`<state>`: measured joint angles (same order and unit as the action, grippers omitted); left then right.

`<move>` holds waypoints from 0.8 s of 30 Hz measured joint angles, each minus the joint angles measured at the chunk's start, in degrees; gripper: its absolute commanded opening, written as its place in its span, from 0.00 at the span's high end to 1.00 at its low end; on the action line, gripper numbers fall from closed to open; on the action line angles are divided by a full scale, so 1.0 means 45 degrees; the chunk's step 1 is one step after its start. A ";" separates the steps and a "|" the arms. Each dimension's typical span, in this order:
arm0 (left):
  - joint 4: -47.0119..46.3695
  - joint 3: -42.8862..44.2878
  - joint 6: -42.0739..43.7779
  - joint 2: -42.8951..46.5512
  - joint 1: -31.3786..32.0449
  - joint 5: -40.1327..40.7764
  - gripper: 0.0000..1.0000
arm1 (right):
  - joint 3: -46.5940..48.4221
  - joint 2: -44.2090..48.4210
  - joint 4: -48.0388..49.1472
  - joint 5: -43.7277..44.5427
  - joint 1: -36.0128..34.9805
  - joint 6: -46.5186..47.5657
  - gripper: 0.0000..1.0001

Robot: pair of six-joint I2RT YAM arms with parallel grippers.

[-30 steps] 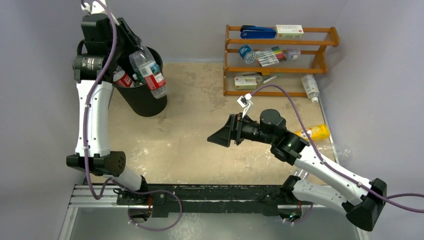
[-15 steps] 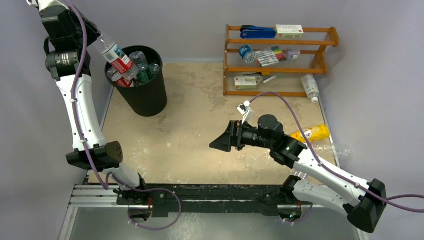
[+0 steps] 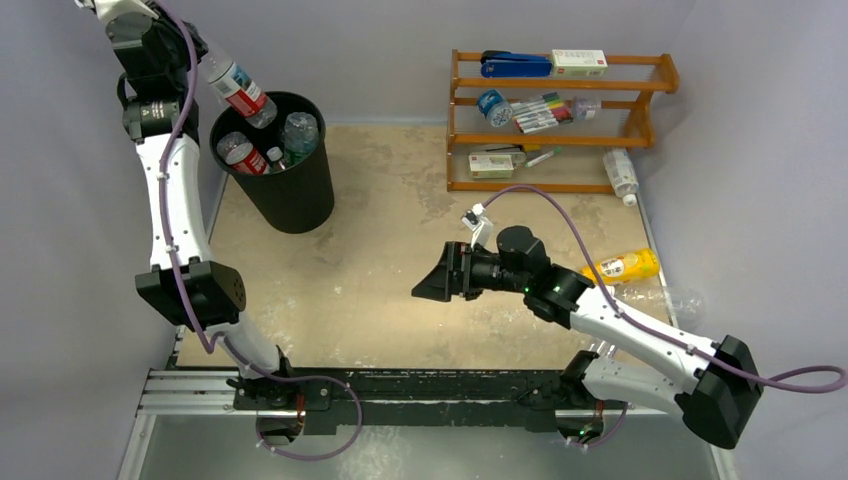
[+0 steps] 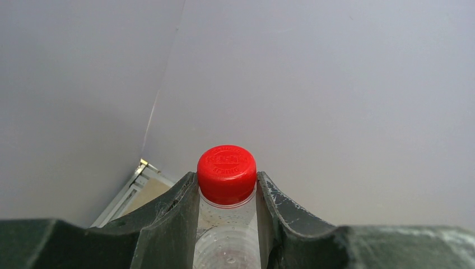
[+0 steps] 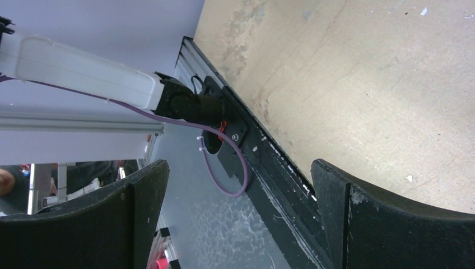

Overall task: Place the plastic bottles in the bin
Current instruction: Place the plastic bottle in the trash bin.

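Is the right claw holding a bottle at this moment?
No, the right claw has its jaws wide apart with nothing between them, only the table beyond.

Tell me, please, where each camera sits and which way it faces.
Top external: above, behind the bases, looking down on the table; left arm, right arm show.
Left wrist: faces the wall past its fingers, shut on the red-capped bottle.
Right wrist: faces the table's near edge and left arm's base between open fingers.
Top, left wrist share that bottle.
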<state>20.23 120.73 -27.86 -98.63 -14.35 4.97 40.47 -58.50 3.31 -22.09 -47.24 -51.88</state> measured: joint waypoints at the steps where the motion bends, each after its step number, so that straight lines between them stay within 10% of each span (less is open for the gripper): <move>1: -0.0277 -0.0097 0.0005 -0.0097 0.0000 -0.0005 0.81 | 0.0000 -0.0102 0.0005 -0.0015 0.0000 0.0000 0.00; 7: -0.2239 -0.1938 0.0107 -0.0165 0.0000 -0.0102 0.77 | 0.0097 -0.0588 0.0019 -0.0083 0.0000 0.0097 0.00; 14: -0.2973 -0.4901 0.0214 0.0253 0.0000 -0.0981 0.35 | 0.0175 -0.0738 0.0175 -0.0131 0.0000 0.0151 0.00; 24: -0.1224 -0.5047 0.0044 0.2220 0.0000 -0.1506 0.26 | 0.0170 -0.0554 0.0495 -0.0126 0.0000 0.0189 0.00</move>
<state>14.72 98.02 -27.66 -88.64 -14.35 -1.80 41.23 -60.99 5.54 -22.65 -47.24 -51.03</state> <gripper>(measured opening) 0.727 0.998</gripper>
